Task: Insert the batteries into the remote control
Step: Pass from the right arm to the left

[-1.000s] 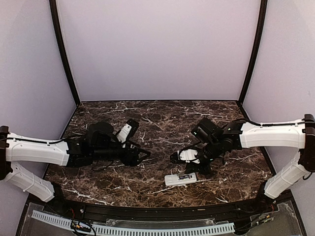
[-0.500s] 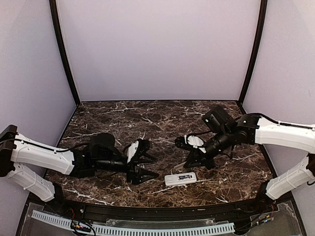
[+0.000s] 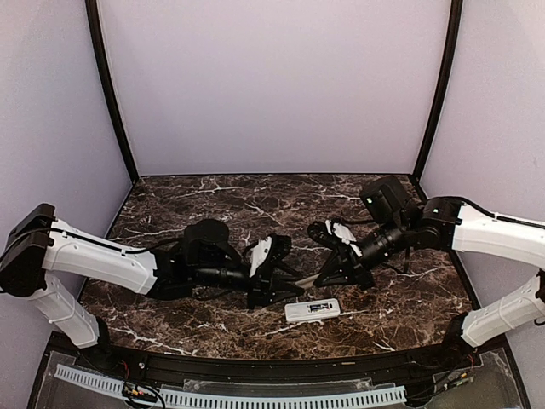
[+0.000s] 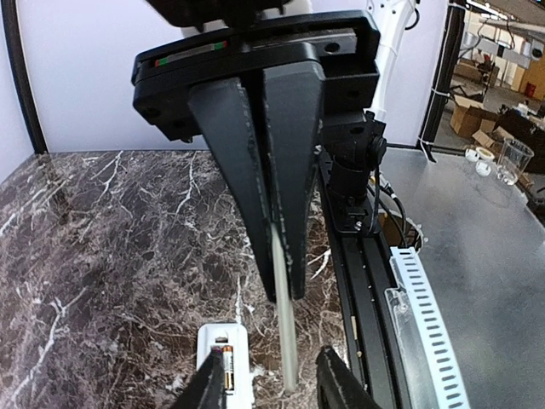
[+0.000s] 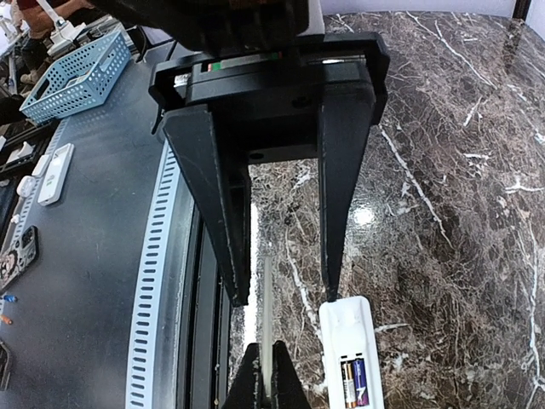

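Observation:
The remote control (image 3: 312, 310) lies back-up near the table's front edge, its battery bay open. Two batteries (image 5: 353, 382) sit side by side in the bay; the left wrist view shows only one battery (image 4: 227, 371). High above the remote, my right gripper (image 5: 266, 348) is shut on a thin flat white cover piece (image 5: 267, 298), seen edge-on. My left gripper (image 4: 271, 358) faces it tip to tip. Its fingers (image 5: 240, 290) are open on either side of the cover piece (image 4: 288, 341), not touching it. In the top view the left gripper (image 3: 277, 285) and right gripper (image 3: 328, 274) nearly meet.
A black rail (image 3: 255, 366) and a white slotted duct (image 4: 417, 298) run along the table's near edge, close beside the remote. A blue basket (image 5: 77, 77) stands off the table. Dark marble stretches behind both arms.
My left arm has swung right and forward to meet the right gripper above the remote, and its jaws have narrowed. The right gripper has risen, keeping hold of the cover piece.

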### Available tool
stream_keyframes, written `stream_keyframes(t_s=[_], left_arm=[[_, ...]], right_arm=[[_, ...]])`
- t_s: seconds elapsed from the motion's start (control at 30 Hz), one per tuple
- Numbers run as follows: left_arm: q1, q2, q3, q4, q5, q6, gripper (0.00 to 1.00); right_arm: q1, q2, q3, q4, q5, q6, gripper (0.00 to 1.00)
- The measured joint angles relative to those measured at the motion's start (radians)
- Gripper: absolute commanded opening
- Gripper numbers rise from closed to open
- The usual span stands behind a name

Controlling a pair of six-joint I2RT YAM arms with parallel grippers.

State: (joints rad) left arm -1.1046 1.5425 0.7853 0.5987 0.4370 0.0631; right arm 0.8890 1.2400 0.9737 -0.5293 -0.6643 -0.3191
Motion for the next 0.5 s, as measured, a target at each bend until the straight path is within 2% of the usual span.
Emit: stream_keyframes(t_s=[0.1,0.17,0.23,0.37,0.4,0.47,0.5], left_arm=[[-0.005,0.001,0.002,-0.01,0.002,-0.01,0.16],[-0.005,0.002,0.007,-0.021,0.004,-0.016,0.04],[-0.005,0.003,0.018,-0.035,0.009,-0.019,0.0],[-0.006,0.003,0.037,-0.064,0.013,-0.031,0.0],[-0.006,0.003,0.043,-0.072,0.015,-0.035,0.0],[-0.006,0.003,0.051,-0.081,0.016,-0.048,0.0],[-0.006,0.003,0.055,-0.082,0.015,-0.056,0.0]], right_arm=[[0.0,0.0,0.0,0.011,-0.008,0.007,0.0],[0.0,0.0,0.0,0.016,-0.013,0.011,0.0],[0.0,-0.001,0.0,0.021,-0.013,0.013,0.0],[-0.003,-0.009,-0.001,0.024,-0.011,0.014,0.01],[-0.003,-0.012,-0.001,0.024,-0.01,0.014,0.09],[-0.004,-0.023,-0.006,0.029,0.0,0.008,0.31],[-0.004,-0.033,-0.01,0.032,0.004,0.002,0.39]])
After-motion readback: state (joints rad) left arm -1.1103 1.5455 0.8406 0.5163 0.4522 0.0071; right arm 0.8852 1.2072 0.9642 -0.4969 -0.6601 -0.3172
